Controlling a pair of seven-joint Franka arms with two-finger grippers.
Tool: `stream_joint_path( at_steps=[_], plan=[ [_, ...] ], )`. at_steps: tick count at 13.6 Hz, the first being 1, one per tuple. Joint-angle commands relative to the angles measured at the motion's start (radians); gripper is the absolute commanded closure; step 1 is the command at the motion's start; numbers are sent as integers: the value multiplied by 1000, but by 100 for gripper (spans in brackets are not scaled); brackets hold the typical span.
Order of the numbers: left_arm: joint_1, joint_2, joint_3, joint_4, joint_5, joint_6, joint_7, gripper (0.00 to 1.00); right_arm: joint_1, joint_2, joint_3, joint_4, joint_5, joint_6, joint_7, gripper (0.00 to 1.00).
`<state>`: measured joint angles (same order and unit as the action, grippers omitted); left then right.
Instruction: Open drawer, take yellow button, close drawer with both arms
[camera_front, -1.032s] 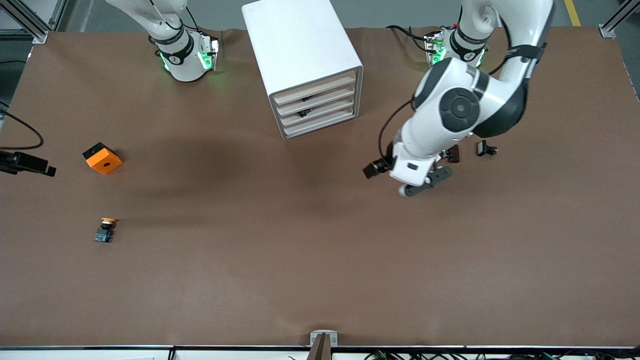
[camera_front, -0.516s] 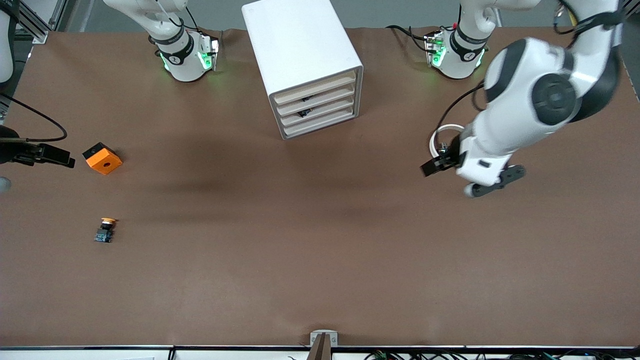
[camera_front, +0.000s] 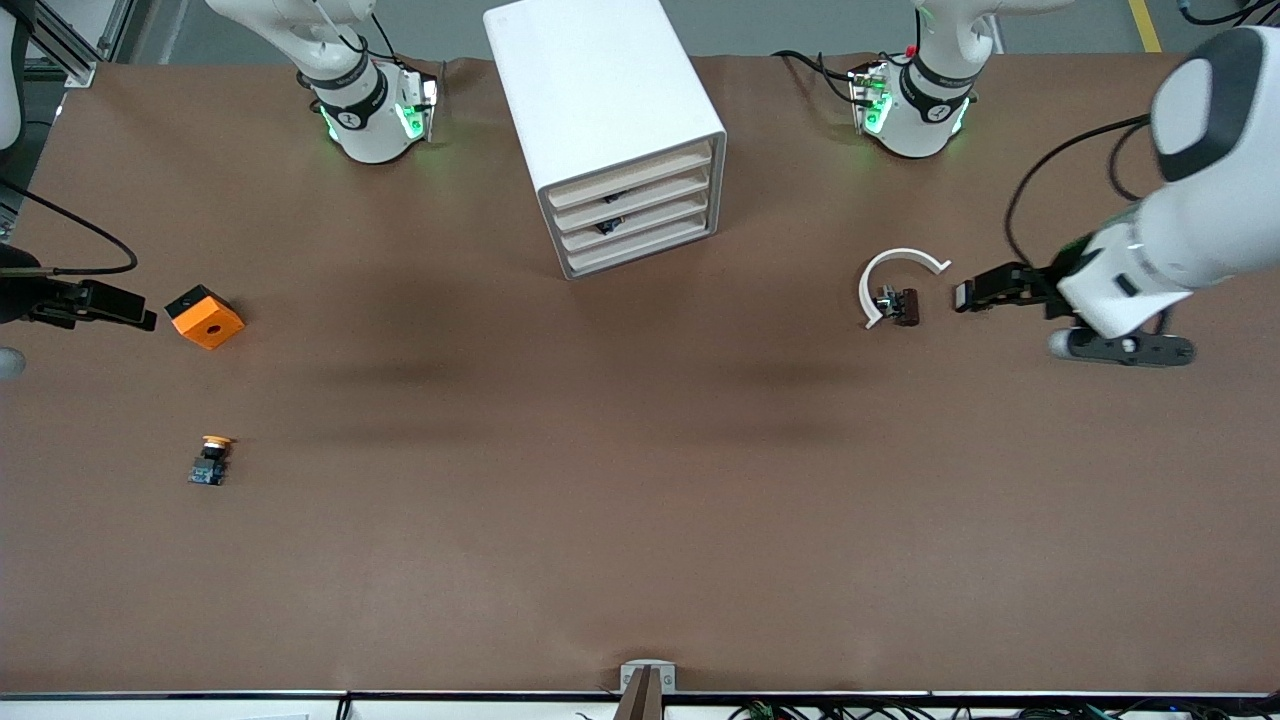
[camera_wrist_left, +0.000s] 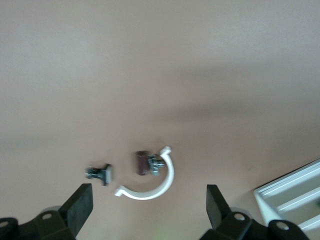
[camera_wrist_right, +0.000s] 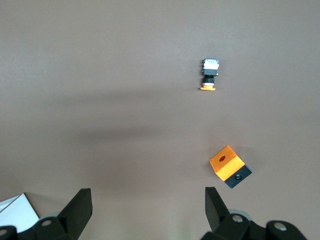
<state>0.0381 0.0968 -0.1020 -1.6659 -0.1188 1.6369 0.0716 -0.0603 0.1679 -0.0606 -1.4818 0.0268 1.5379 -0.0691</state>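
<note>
At the right arm's end of the table, the right gripper hangs up in the air just beside the orange cube, its jaws spread wide and holding nothing; that height suits a pulled-back, out-of-the-way pose more than a reach. The button lies on the bare table nearer to the front camera than the cube and well apart from the cabinet, so it seems already out of the drawer and set down where neither arm crowds it. The cabinet stands at the middle of the table between the two arm bases, and all the drawer fronts look flush, which I judge means the closing step is done or nearly so. Toward the left arm's end from the cabinet lie a dark clip inside a white arc, with a second small clip just beside them. The left gripper hovers over that patch, jaws wide apart and empty, likely clearing away from the cabinet.
</note>
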Motion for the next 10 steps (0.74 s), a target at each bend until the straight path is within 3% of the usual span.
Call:
stream_joint_path(
  at_steps=[1,5,10],
  plan=[
    [62,-55,-12,-32,27,-2,77,0,-9,1,-7,76,-2,-22,3,0],
    [66,-72,-8,-32,74,6,74,0,-6,-10,-10,83,-13,-97,5,0],
    [91,-66,-16,-29,76,64,-4,0,-24,-123,-10,11,-11,-127,5,0]
  ],
)
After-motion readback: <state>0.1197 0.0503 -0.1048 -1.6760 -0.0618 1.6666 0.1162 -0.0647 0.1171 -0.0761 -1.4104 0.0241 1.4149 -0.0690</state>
